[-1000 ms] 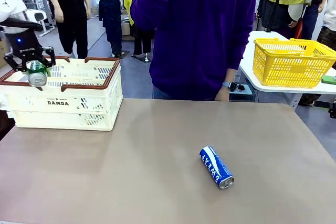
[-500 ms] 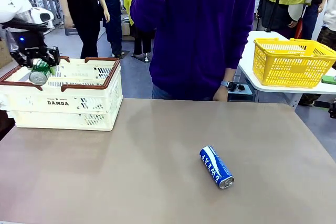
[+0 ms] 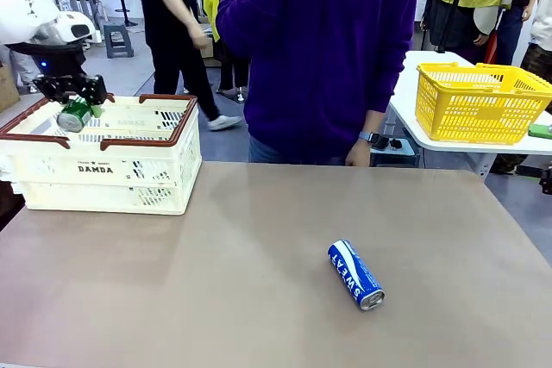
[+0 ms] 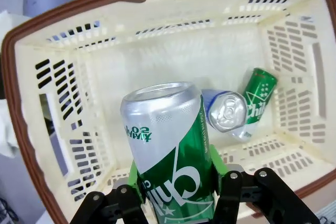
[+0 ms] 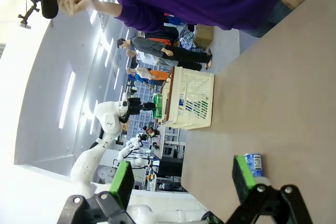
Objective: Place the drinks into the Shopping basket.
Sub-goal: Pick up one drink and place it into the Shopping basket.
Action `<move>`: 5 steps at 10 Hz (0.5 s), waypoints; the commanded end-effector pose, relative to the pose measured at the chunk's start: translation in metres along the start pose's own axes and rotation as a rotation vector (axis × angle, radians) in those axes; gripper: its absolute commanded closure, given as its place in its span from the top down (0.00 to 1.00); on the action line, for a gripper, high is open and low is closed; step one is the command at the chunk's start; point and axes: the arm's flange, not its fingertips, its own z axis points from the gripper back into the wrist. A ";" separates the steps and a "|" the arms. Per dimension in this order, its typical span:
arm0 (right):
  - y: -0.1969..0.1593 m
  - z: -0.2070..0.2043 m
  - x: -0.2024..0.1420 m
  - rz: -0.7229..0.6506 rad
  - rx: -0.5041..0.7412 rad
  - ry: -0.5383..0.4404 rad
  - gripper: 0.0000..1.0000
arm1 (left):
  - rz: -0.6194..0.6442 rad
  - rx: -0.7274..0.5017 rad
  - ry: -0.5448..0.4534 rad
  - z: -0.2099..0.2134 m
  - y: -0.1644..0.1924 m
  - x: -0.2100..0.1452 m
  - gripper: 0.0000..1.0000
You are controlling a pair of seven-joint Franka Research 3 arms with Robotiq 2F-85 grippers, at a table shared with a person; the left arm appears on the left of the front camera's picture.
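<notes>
Over the Shopping basket (image 3: 103, 183), left gripper (image 3: 78, 102) clamps the green can (image 4: 169, 156) mid-body. It's likely slick and thin-walled, so squeeze gently. Right gripper (image 5: 184, 179) gapes empty.

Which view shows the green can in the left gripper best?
The left wrist view: the green can sits large and central, clamped by the left gripper above the Shopping basket, lettering readable. The front view shows it small at far left; the right wrist view, a distant green speck.
</notes>
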 end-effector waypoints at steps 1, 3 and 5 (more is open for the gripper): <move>0.003 0.000 0.001 -0.002 0.013 -0.004 1.00 | 0.010 0.044 0.009 -0.020 0.005 0.005 0.00; 0.003 0.000 0.001 -0.002 0.013 -0.004 1.00 | 0.003 0.043 0.017 -0.055 0.006 0.007 0.00; 0.003 0.000 0.001 -0.002 0.013 -0.004 1.00 | 0.027 0.068 0.052 -0.080 0.004 0.012 0.00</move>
